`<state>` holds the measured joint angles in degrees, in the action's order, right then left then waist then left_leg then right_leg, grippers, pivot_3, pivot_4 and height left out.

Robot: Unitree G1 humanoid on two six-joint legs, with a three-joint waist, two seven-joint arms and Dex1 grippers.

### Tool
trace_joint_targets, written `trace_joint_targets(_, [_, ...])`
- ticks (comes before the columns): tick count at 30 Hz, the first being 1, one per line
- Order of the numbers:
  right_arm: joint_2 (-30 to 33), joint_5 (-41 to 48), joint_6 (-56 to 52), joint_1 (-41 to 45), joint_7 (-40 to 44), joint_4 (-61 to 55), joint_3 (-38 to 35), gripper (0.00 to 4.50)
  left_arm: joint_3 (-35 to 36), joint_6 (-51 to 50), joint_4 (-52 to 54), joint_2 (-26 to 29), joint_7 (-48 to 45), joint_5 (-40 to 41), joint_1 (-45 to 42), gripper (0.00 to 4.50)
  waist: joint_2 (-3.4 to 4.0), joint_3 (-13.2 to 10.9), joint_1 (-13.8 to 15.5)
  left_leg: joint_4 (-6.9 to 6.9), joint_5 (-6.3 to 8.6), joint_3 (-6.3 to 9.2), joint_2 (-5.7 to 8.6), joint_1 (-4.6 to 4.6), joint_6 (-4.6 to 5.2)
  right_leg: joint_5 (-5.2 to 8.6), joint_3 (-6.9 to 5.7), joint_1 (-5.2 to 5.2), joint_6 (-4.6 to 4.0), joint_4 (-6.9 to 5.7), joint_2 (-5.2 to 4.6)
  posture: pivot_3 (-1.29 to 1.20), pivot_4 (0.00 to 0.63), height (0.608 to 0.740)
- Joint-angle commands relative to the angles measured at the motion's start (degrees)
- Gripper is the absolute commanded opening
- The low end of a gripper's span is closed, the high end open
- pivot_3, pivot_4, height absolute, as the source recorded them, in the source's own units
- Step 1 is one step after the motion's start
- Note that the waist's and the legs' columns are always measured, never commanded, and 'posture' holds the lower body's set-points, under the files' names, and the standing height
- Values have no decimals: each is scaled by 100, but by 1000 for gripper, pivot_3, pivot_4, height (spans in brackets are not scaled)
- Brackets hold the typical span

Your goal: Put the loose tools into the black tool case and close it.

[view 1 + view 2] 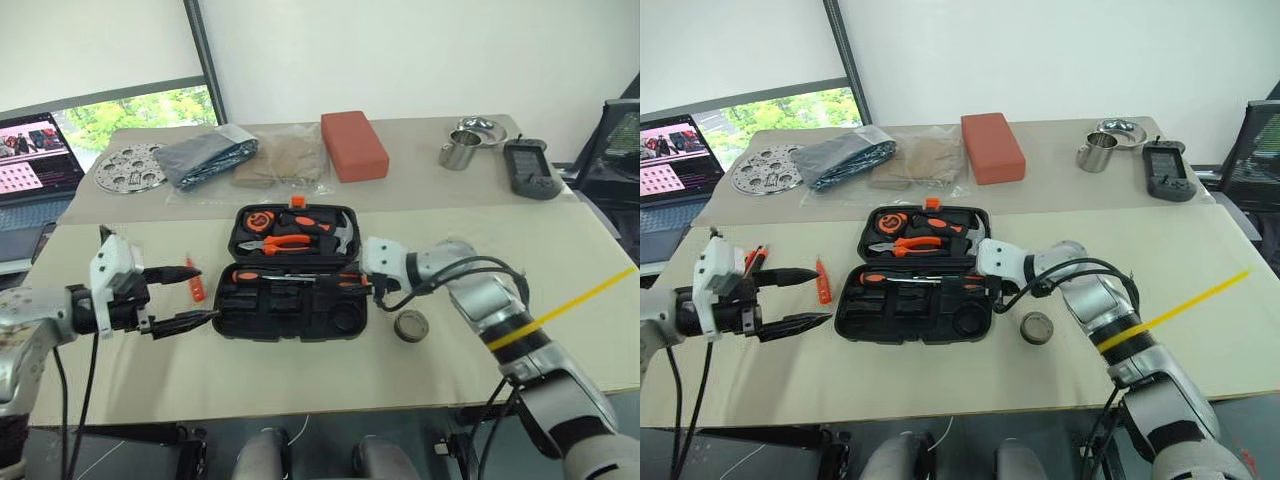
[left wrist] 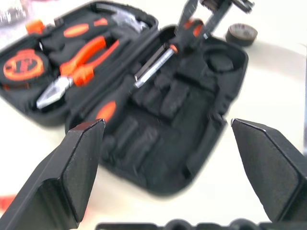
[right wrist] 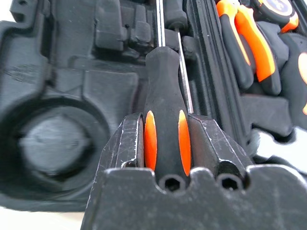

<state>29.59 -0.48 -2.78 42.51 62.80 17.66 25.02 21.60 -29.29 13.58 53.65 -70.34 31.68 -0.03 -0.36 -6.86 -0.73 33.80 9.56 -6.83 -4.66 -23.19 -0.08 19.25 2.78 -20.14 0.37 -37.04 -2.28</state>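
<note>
The black tool case [image 1: 290, 318] lies open in the middle of the table. Its far half holds a tape measure, pliers and a hammer. One long screwdriver [image 2: 108, 110] rests in a slot of the near half. My right gripper [image 3: 165, 125] is shut on the orange-black handle of a second long screwdriver [image 3: 165, 96], held over the near half's right end, shaft pointing along the case. A small orange screwdriver [image 1: 195, 283] lies on the table left of the case. My left gripper [image 1: 203, 294] stands open there, empty. A grey tape roll [image 1: 411, 325] sits right of the case.
On the far table lie a brick-red block [image 1: 353, 145], plastic bags [image 1: 210, 155], a perforated metal disc [image 1: 130, 167], a metal cup [image 1: 458, 152] and a black device [image 1: 530, 168]. A laptop [image 1: 35, 165] stands at far left. A yellow strip [image 1: 570, 305] on my right arm sticks out over the table.
</note>
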Motion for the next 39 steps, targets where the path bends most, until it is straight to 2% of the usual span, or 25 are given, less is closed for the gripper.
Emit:
trace_joint_targets(1, [-216,-125,178,244,159,207,53,1046,213,5,232,124,51,133,17,4500,0,0,-3,0,0,0,0,0,0,0,-1,0,-1,0,0,0,150,740])
trace_joint_targets(5, [-393,-333,34,361,93,445,101,1046,200,33,249,127,60,139,29,4500,0,0,-15,-3,1,-2,-3,0,-2,-1,-1,-2,-5,-2,2,0,150,740])
trace_joint_targets(7, [-455,-309,44,368,182,472,76,2052,195,49,250,121,56,148,26,4500,1,0,-18,-4,1,-2,-5,0,-3,-1,-1,-3,-7,-2,3,0,150,740])
trace_joint_targets(9, [-467,-263,42,342,265,413,39,2636,193,67,234,123,44,149,24,4500,1,1,-25,-5,2,-3,-6,1,-4,-1,-2,-4,-8,-3,4,0,150,740])
trace_joint_targets(10, [-448,-206,96,308,270,319,-28,3113,186,88,203,128,31,139,17,4500,1,1,-24,-5,2,-3,-7,2,-4,-1,-2,-3,-8,-3,4,0,150,740])
trace_joint_targets(12, [-440,159,-172,250,387,13,-292,3667,178,125,154,130,11,124,8,4500,1,1,-23,-5,3,-3,-7,1,-5,-1,-3,-4,-9,-3,4,0,150,740])
trace_joint_targets(17, [-516,1150,-1180,253,498,-524,-1073,3667,146,174,108,94,7,102,5,4500,1,0,-27,-4,3,-5,-8,-1,-6,-2,-2,-6,-10,-5,4,0,150,740])
trace_joint_targets(21, [-991,1341,-1546,48,-27,-652,-1225,2590,49,247,55,31,30,54,-24,4500,1,1,-44,-6,3,-4,-13,5,-6,-3,-5,-3,-12,-6,5,0,150,740])
trace_joint_targets(28, [-1637,966,-1182,-97,-802,58,-1150,149,-43,370,-6,-8,66,16,-80,4500,1,2,-54,-7,3,-7,-11,-2,-9,-4,-5,-12,-13,-7,4,0,150,740])
trace_joint_targets(39, [-1510,627,-1233,-494,-354,107,-456,58,-91,435,-54,51,93,22,-110,4500,0,4,-58,-7,3,-8,-12,3,-9,-4,-8,-9,-13,-7,4,0,150,740])
